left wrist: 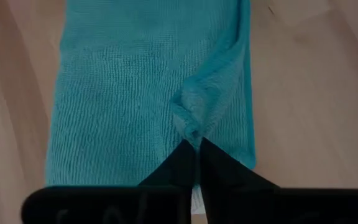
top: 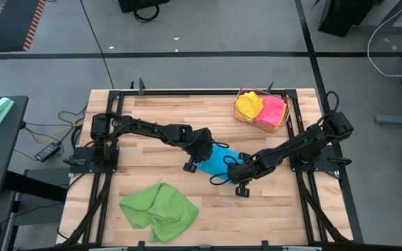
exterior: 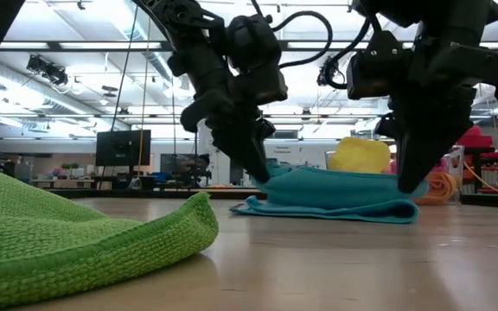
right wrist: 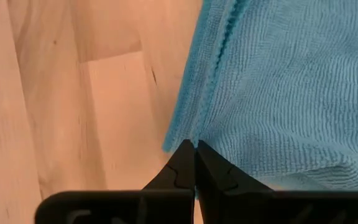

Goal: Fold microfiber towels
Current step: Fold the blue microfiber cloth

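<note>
A blue towel point(top: 222, 159) lies folded at the middle of the wooden table point(top: 152, 125). My left gripper point(top: 202, 155) is shut on its left part; my right gripper point(top: 237, 169) is shut on its near right corner. A green towel point(top: 159, 211) lies crumpled near the front edge. Yellow point(top: 248, 104), pink point(top: 273, 109) and orange towels sit in a clear bin point(top: 262, 110) at the far right. My left gripper pinches a small raised pucker of the blue towel point(left wrist: 191, 121) between its fingertips, from above, slanting down. The towel's upper layer is held up between my grippers; only its lower part lies on the table. My right gripper pinches the towel's corner point(right wrist: 188, 138) where several layered edges meet, from above; the towel's lower part rests on the table.
The clear bin stands at the table's far right corner. A black frame point(top: 187, 92) runs round the table's edges. Bare wood lies left of the blue towel and between it and the green towel.
</note>
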Tool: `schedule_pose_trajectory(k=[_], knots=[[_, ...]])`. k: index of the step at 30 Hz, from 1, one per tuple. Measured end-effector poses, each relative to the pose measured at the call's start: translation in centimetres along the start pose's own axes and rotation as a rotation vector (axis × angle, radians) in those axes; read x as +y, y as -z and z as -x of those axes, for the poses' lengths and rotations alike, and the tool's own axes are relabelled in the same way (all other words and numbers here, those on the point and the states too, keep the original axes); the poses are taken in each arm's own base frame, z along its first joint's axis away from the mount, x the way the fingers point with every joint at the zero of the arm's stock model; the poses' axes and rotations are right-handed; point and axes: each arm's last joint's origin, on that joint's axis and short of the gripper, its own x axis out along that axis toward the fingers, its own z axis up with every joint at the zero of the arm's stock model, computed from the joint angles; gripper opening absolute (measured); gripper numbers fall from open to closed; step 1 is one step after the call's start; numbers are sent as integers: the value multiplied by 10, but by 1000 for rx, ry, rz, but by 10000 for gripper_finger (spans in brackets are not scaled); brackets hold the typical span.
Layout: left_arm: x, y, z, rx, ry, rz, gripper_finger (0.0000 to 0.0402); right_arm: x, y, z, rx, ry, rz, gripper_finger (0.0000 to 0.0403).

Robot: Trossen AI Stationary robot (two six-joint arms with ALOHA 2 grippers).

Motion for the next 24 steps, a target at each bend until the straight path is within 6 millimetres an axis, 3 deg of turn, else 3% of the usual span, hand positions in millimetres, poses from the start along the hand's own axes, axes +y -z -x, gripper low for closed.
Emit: schedule_pose_trajectory(k=[6, 16, 24], knots=[[-4, 13, -6, 48, 20, 7, 44, 3, 2, 0, 4, -7, 22, 17], [-15, 21, -13, 63, 39, 4, 60, 5, 0, 0, -1, -50, 61, 98], [-12, 11, 15, 10, 11, 2, 82, 6, -2, 12, 21, -103, 35, 153]])
